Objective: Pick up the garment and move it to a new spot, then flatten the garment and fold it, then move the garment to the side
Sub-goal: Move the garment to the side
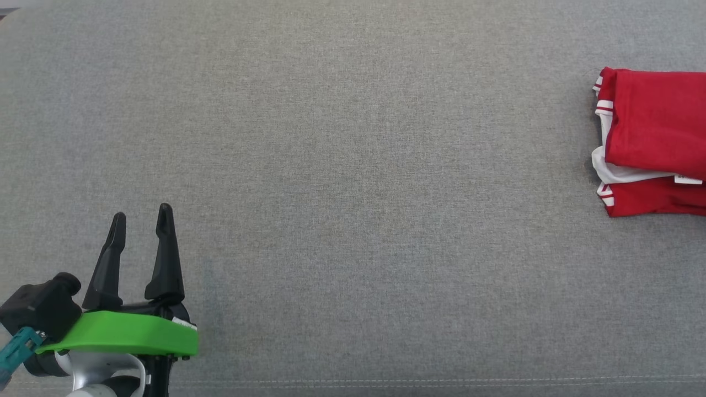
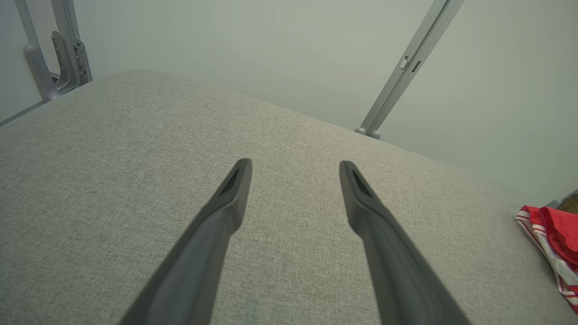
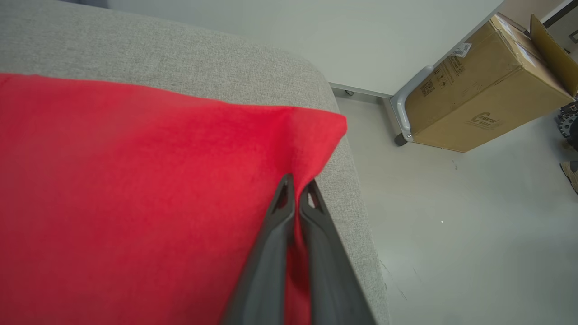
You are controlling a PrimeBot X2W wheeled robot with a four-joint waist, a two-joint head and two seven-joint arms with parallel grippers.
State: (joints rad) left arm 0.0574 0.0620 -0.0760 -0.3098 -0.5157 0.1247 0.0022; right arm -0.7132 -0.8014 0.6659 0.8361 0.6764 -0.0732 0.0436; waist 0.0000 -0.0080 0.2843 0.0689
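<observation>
Across the head view stretches a grey upholstered pad (image 1: 353,165), its weave plain and a stitched seam running along the near edge. Beyond the pad's rounded corner, the right wrist view shows a pale floor (image 3: 451,225), and the left wrist view shows a pale wall (image 2: 271,45) behind the far edge. The garment (image 1: 656,121), red with white striped trim, lies folded in layers at the pad's far right, cut off by the head view's right edge; in the left wrist view it sits at the lower right (image 2: 555,230), well apart from that arm. Seen from the right wrist, its smooth red top layer (image 3: 135,180) reaches almost to the pad's corner. A brown cardboard box (image 3: 478,85) stands on the floor beside a grey metal leg with a caster. Slanting grey metal posts (image 2: 406,67) rise behind the pad. The left gripper (image 1: 142,212) hovers at the lower left above bare pad, its two dark fingers spread wide with nothing between them, above a green collar. The right gripper (image 3: 299,183) has its fingers pressed together on the garment's corner, the red cloth puckering up to the tips. A small white label (image 1: 688,178) sticks out between the garment's layers.
</observation>
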